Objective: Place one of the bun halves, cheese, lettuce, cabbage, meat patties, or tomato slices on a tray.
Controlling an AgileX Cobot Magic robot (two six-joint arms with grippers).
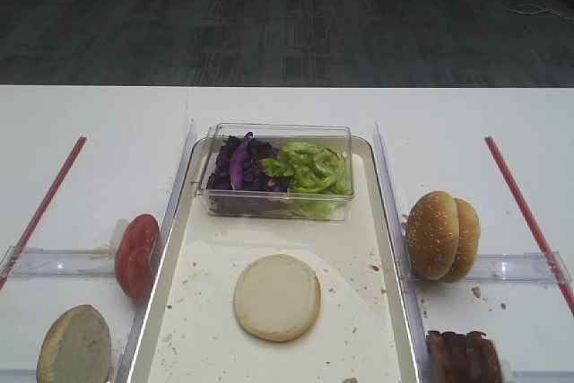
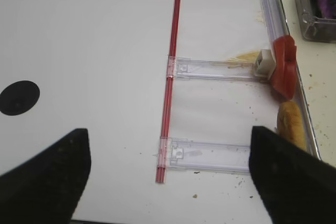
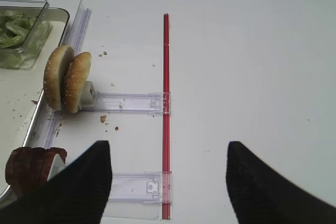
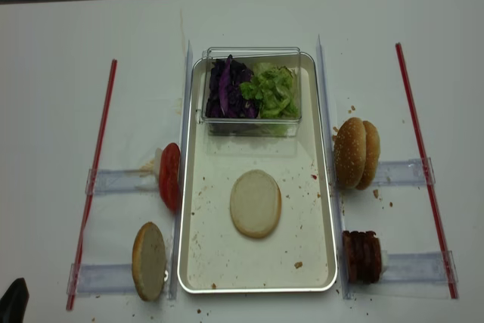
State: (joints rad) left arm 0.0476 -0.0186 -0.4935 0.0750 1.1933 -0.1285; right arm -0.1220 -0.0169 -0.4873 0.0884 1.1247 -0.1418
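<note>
On your white worktop (image 1: pixel 108 123), one bun half (image 1: pixel 277 297) lies flat in the tray (image 1: pixel 387 266); the left arm's jaws gape wide, the right's are part open, both holding nothing.

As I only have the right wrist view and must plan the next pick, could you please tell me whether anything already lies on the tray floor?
Observer: Yes, one bun half lies flat, pale face up, on the tray, nearer the camera than the clear box.
Operator: Thank you. What sits left of the tray?
Observer: Tomato slices stand on edge by the left rim, with another bun half nearer the camera.
Operator: Is the left gripper near them?
Observer: The left gripper is open and empty, over the table left of them.
</note>
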